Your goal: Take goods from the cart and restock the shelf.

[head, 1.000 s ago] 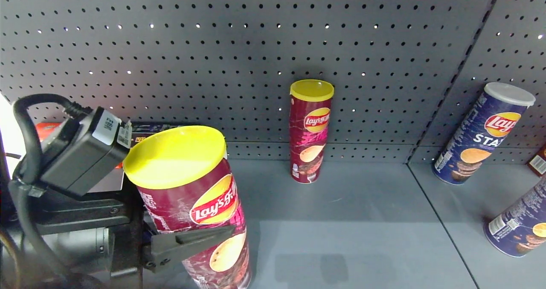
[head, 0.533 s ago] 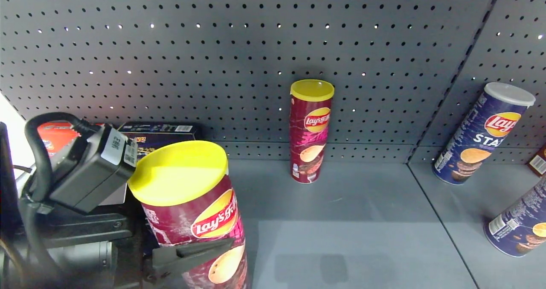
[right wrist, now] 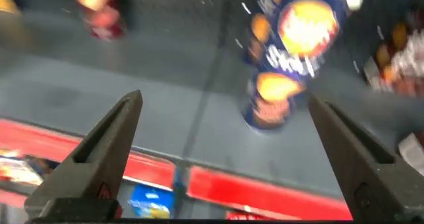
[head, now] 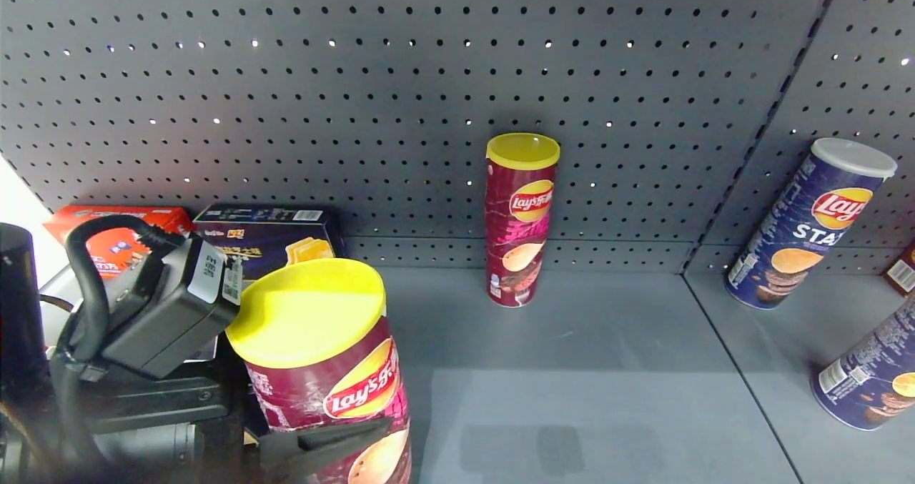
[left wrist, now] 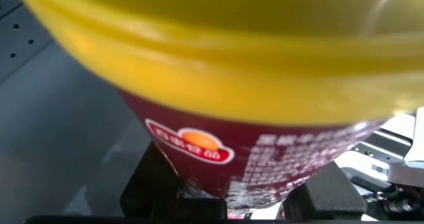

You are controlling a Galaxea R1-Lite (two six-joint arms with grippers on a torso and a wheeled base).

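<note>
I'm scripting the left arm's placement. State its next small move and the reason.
Probably lower the can straight down until its base meets the shelf. The left end effector is shut on it, it stands nearly upright at the shelf's front left, and its base is hidden, so contact can't be confirmed.

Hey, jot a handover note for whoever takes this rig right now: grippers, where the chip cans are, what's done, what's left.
Left gripper: shut on the held maroon can, yellow lid up, at the left front of the shelf; its base is out of view.
Right gripper: open, empty, above the shelf's front edge.
Done: the shelved maroon can stands upright against the back panel. The rear blue can and front blue can are in the right bay.
Left: set the held can down, release, then fetch more from the cart.
</note>
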